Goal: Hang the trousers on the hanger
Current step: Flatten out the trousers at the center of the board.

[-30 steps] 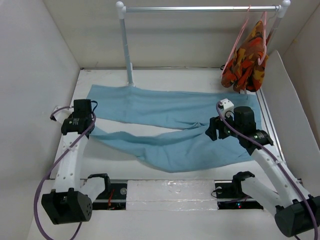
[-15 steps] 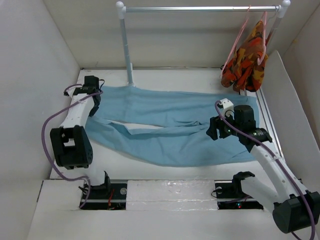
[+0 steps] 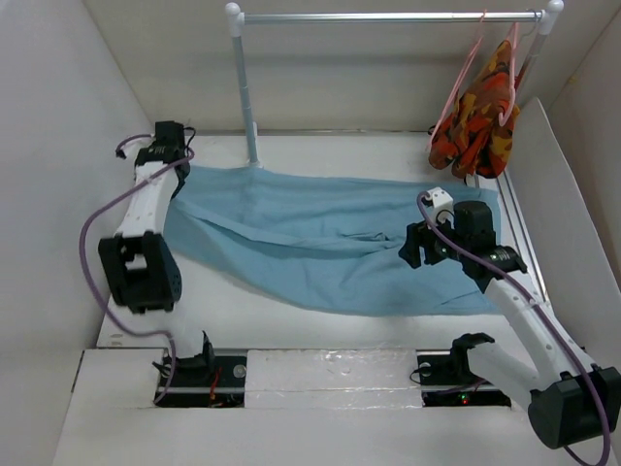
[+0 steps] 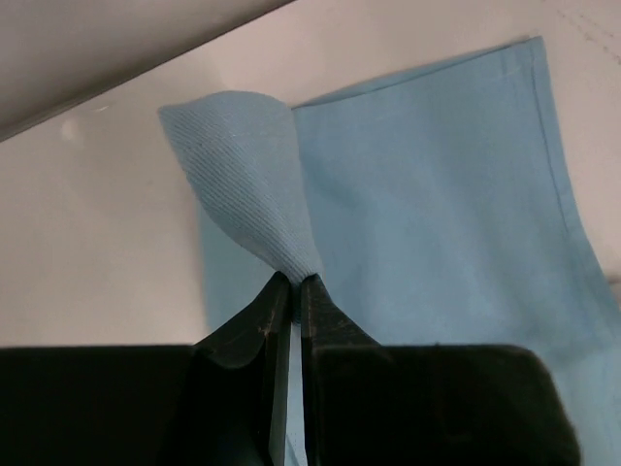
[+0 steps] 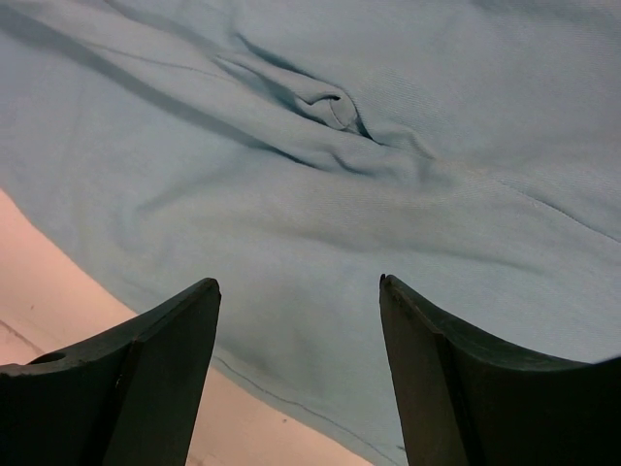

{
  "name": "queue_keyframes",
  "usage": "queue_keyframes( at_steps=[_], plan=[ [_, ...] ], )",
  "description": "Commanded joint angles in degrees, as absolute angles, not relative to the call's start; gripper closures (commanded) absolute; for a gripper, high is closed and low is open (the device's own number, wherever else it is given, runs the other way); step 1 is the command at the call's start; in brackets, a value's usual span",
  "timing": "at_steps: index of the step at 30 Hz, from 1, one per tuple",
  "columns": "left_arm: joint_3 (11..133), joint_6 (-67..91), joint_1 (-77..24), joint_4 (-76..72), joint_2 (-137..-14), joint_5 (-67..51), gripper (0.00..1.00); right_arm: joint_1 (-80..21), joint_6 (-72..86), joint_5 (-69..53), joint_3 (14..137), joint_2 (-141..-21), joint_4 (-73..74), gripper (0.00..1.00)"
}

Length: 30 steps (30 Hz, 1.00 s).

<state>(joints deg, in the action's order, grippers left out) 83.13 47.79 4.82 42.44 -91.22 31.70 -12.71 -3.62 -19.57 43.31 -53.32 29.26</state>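
The light blue trousers [image 3: 330, 243] lie spread across the table, one leg folded over the other. My left gripper [image 3: 180, 173] is at their far left end. In the left wrist view this gripper [image 4: 294, 280] is shut on a pinched-up fold of the leg's end [image 4: 247, 175]. My right gripper [image 3: 415, 248] hovers over the trousers' right part. Its jaws [image 5: 296, 282] stand open with only flat cloth [image 5: 320, 194] below them. Thin pink hanger wire [image 3: 467, 68] hangs from the rail at the far right, next to a patterned garment. I cannot tell a bare hanger from the one carrying that garment.
A metal rail [image 3: 388, 16] on a post [image 3: 246, 97] spans the back. The orange-red patterned garment [image 3: 480, 121] hangs at its right end. White walls close in on the left, back and right. The arm bases sit at the near edge.
My left arm has swung from the near left to the far left corner, carrying the near leg's end over the far leg. The right gripper has barely moved.
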Motion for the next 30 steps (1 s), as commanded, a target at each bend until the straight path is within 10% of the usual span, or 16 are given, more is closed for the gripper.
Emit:
queue_keyframes(
  at_steps=[1, 6, 11, 15, 16, 18, 21, 26, 30],
  plan=[
    [94.00, 45.53, 3.70, 39.29, -104.12, 33.75, 1.00, -12.39, -3.60, -21.18, 46.93, -53.26, 27.42, 0.28],
    [117.99, 39.93, 0.45, 47.81, -120.76, 27.96, 0.61, -15.11, -3.25, -19.78, 48.34, -52.91, 29.35, 0.27],
    [107.69, 37.79, -0.62, 37.29, -108.60, 24.08, 0.15, -19.86, -0.97, -18.99, 45.88, -52.29, 27.69, 0.26],
    [84.86, 41.65, 8.48, 30.25, -94.42, 23.91, 0.26, -22.41, -0.70, -17.58, 44.65, -51.42, 27.86, 0.43],
    [80.73, 43.14, 10.87, 27.89, -89.61, 21.30, 0.42, -22.93, -0.70, -17.23, 44.56, -50.63, 27.86, 0.79],
    [69.20, 43.33, 18.67, 24.45, -85.89, 16.46, 0.63, -22.94, -0.79, -16.96, 44.56, -49.84, 28.65, 1.00],
    [58.73, 42.46, 25.55, 18.90, -82.71, 7.41, 0.58, -23.47, -1.84, -17.23, 44.74, -48.96, 30.40, 1.00],
    [58.52, 39.04, 31.73, 18.72, -90.77, -2.00, 0.43, -23.99, -2.37, -18.28, 43.43, -46.94, 31.38, 0.55],
    [57.92, 37.70, 31.73, 15.74, -92.11, -4.13, 0.42, -23.99, -1.93, -19.25, 42.10, -46.15, 31.29, 0.53]
  ],
)
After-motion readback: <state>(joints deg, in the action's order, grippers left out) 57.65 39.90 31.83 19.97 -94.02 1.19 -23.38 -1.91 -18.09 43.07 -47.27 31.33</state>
